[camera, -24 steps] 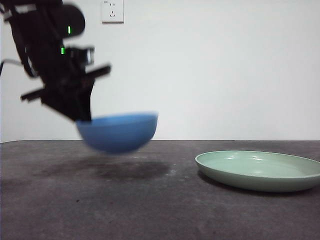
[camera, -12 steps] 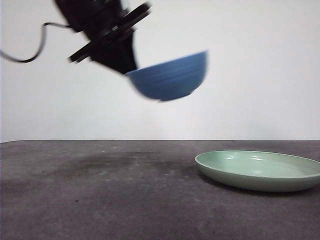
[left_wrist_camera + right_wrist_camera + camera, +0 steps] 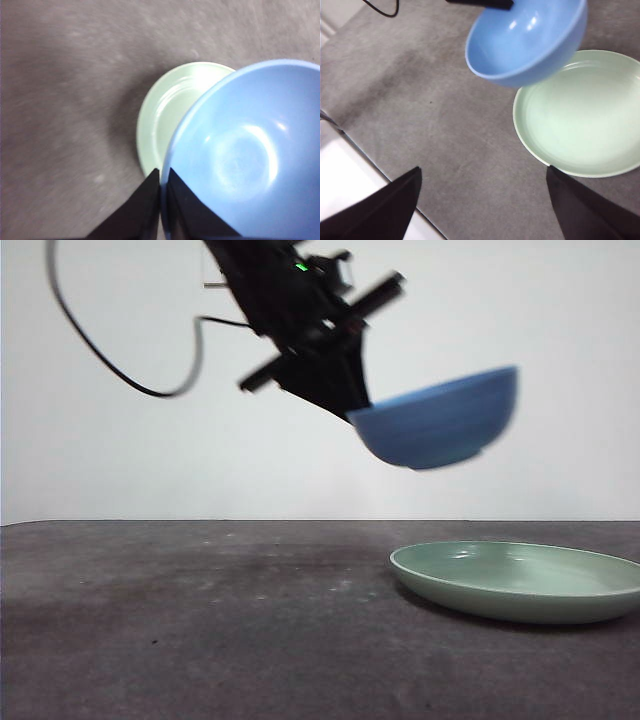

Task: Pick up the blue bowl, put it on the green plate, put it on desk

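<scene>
The left gripper (image 3: 161, 200) has its two black jaws pinched onto the rim of the round medium-blue bowl (image 3: 440, 425), one jaw inside the wall and one outside, so the bowl hangs out sideways from the jaws, tilted with its far rim higher. It is held high in the air, clear of the dark grey-brown matte desk (image 3: 200, 630).

Below and a little beyond the jaws lies the wide, shallow pale sage-green plate (image 3: 520, 580), flat on the desk. In the left wrist view the bowl covers one side of the plate (image 3: 165, 110) rather than sitting over its middle, so the carry looks unfinished.

To do this well, the arm should travel further until the bowl's base is over the plate's centre, level the bowl so its foot meets the plate flat, then descend slowly and open only once the base rests inside the raised rim. A rim pinch gives little hold against swinging, so a gentle pace matters.

Further back, the right gripper (image 3: 480, 205) waits above the desk with jaws spread wide, holding nothing, well apart from both dishes.
</scene>
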{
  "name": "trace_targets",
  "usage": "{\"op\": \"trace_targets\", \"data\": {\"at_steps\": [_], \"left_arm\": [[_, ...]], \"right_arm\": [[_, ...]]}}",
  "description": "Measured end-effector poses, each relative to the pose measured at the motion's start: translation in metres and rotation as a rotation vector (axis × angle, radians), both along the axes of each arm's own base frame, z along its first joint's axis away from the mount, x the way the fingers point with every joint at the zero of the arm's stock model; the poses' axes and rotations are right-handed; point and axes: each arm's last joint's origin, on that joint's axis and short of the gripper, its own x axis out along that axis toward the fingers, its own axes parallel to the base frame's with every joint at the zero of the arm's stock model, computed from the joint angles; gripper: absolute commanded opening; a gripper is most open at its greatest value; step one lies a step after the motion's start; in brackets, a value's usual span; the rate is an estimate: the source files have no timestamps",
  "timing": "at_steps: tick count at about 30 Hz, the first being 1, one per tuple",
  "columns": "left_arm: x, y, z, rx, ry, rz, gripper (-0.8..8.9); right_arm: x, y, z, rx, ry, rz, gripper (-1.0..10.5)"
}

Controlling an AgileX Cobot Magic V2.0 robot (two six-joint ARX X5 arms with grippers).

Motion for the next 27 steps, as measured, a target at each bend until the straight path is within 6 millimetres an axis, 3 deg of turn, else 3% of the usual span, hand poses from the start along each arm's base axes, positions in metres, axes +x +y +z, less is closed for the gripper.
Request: {"op": "trace_targets", "data": {"at_steps": [7,14,27], "left_arm": [[0.016,-0.038,-0.032,0.075,0.042,-0.021,0.10],[0.029,-0.060,-0.063,0.128,0.077,-0.028,0.10],[0.032,-0.066,-0.069,0.138,0.058,-0.020,0.09]], "right_arm": [[-0.010,-0.002,0.000,-0.015,0.001,-0.017,4.0],[-0.015,-0.004,0.001,-0.024,-0.005,-0.040,4.0],[-0.015,-0.004,0.000,-0.023,0.001,-0.043,4.0]]}}
